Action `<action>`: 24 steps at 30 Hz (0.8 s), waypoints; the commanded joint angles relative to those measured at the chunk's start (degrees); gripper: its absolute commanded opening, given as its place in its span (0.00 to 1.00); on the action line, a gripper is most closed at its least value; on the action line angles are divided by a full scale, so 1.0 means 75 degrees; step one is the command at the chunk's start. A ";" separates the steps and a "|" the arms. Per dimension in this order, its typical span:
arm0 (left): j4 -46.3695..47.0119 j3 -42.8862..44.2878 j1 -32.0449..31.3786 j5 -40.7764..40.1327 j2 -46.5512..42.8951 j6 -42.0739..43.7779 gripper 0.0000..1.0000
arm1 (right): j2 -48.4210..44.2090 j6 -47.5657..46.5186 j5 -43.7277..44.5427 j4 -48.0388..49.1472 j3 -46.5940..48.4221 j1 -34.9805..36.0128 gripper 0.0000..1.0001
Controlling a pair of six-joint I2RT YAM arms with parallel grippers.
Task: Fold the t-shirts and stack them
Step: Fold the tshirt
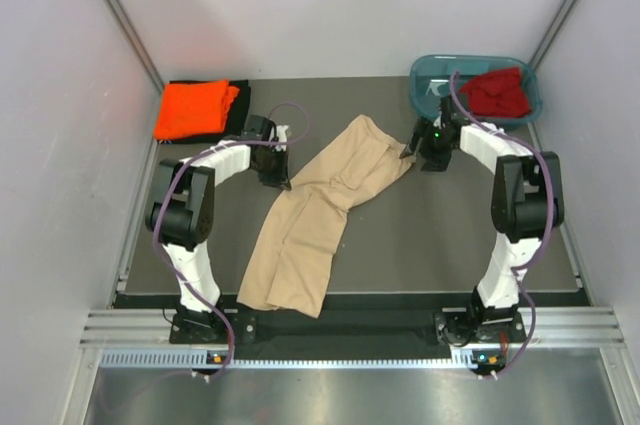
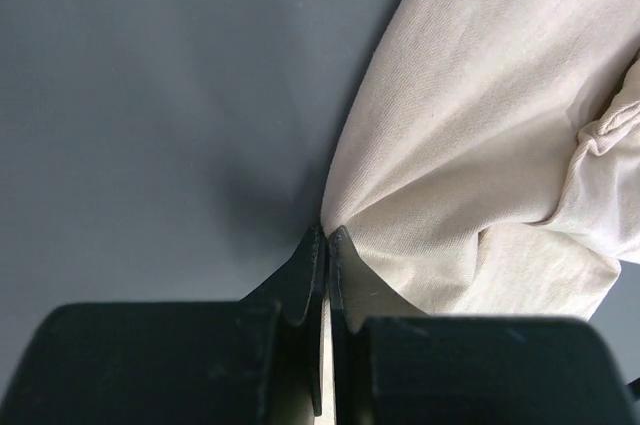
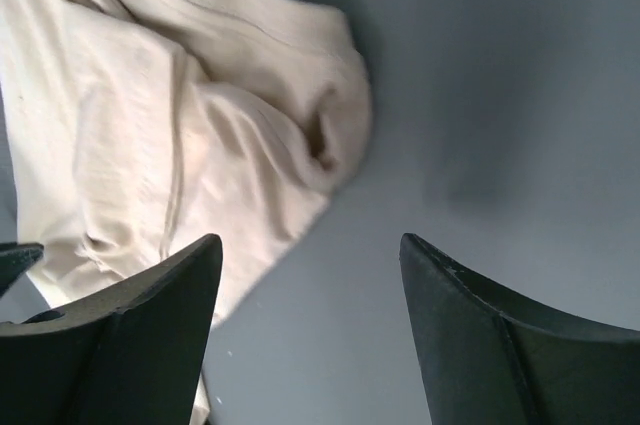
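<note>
The dark grey table sits inside plain white walls, with a metal rail along its near edge where the arm bases are bolted.

The beige t-shirt lies crumpled in a long diagonal band, from the near left-centre of the table up toward the far right. At the far right corner stands a teal tub holding the bunched dark red t-shirt. At the far left corner the folded orange t-shirt rests on the black t-shirt. Only the overhead view shows these corners; both wrist views take in just beige cloth and bare table.

The left fingers are pressed together, pinching a gathered edge of the beige t-shirt on its left side. That grip is plain in the left wrist view, and the fingertips at the shirt's edge show from above too.

The right fingers are spread wide at the shirt's far right end. The right wrist view shows bare table between them, with cloth beside one finger and nothing held.
</note>
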 commanded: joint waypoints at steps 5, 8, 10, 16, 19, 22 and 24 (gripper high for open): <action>-0.0251 -0.0167 0.0100 -0.0024 -0.0354 -0.0113 0.00 | 0.1148 0.0108 0.0417 0.0501 0.1520 0.0494 0.66; -0.0263 -0.0109 0.0100 0.0069 -0.0319 -0.0137 0.00 | 0.1547 0.0107 0.0652 0.0068 0.2012 0.0553 0.65; -0.0286 -0.0086 0.0100 0.0105 -0.0331 -0.0160 0.00 | 0.1699 -0.0032 0.0817 0.0019 0.2201 0.0600 0.64; -0.0204 -0.0097 0.0111 0.0152 -0.0296 -0.0277 0.00 | 0.2425 -0.0361 0.0536 0.0253 0.3043 0.0670 0.31; -0.0017 -0.0237 0.0123 0.0280 -0.0226 -0.0511 0.02 | 0.2940 -0.0431 0.0325 0.0394 0.3571 0.0729 0.20; 0.0346 -0.0401 0.0146 0.0654 -0.0097 -0.0803 0.04 | 0.3444 -0.0443 0.0476 0.0418 0.4647 0.0822 0.12; 0.0707 -0.0472 0.0146 0.0807 -0.0038 -0.0991 0.06 | 0.3691 -0.0362 0.0594 0.0465 0.5094 0.0858 0.12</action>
